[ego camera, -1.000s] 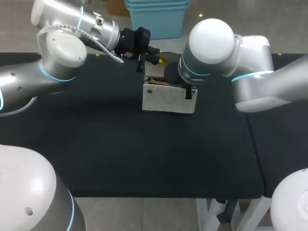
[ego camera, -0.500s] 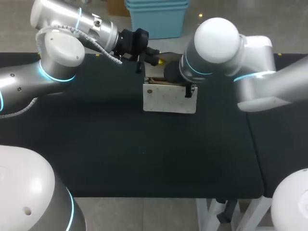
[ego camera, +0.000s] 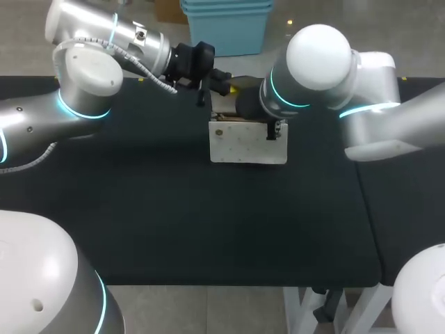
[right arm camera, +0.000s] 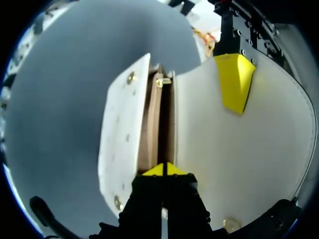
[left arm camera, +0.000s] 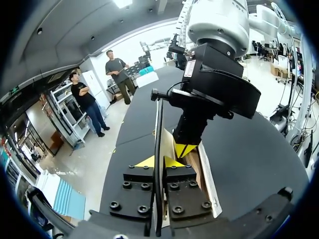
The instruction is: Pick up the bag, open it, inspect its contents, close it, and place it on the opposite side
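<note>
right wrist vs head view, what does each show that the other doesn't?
Right wrist only: the flap's inner face, open, a left fingertip on it; the tan mouth end to end; the right gripper's tips at the bag's end. Head only: left arm and right arm meeting over the bag. Both: white bag, table.

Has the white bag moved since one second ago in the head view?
Yes. The white bag has shifted slightly to the right, nearer the table's right edge.
</note>
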### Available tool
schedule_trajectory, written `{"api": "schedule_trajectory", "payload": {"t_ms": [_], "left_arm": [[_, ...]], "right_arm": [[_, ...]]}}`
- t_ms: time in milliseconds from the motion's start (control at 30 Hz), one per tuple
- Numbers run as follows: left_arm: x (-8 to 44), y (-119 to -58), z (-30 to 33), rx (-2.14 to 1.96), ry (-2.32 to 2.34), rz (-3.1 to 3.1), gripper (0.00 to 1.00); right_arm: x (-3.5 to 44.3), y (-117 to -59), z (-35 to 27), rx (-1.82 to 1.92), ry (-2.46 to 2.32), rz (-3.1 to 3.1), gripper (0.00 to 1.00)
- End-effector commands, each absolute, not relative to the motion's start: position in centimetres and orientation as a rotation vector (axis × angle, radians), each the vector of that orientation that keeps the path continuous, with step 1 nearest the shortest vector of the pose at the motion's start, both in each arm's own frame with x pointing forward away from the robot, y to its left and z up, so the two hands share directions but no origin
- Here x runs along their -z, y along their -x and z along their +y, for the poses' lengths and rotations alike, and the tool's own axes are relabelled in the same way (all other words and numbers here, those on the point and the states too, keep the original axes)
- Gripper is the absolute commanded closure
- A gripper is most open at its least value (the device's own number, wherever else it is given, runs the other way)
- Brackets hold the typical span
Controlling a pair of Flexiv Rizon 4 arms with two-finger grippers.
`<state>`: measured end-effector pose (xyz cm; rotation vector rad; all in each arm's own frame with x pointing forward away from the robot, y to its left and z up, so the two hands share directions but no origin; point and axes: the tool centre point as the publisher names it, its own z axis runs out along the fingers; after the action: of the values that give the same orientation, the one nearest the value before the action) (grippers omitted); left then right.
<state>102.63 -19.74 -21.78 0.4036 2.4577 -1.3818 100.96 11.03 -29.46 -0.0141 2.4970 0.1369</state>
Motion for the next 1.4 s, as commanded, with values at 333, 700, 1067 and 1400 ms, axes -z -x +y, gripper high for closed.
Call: {"api": "schedule_trajectory", "payload": {"t_ms": [333,700,1067,1400], "left_arm": [[21.1,-102.5,-20.0,1.405,-0.383,2.421,1.0],[21.8,-102.4,-20.0,1.412,-0.359,2.405,1.0],[22.1,-102.2,-19.3,1.44,-0.334,2.392,1.0],[21.7,-101.5,-18.8,1.401,-0.445,2.436,1.0]], "right_arm": [[32.1,-100.9,10.9,-0.122,-0.028,2.559,1.0],[31.1,-98.4,11.8,-0.114,-0.008,2.54,1.0],[31.6,-97.3,12.3,-0.1,0.001,2.56,1.0],[30.7,-97.9,11.7,-0.104,-0.058,2.548,1.0]]}}
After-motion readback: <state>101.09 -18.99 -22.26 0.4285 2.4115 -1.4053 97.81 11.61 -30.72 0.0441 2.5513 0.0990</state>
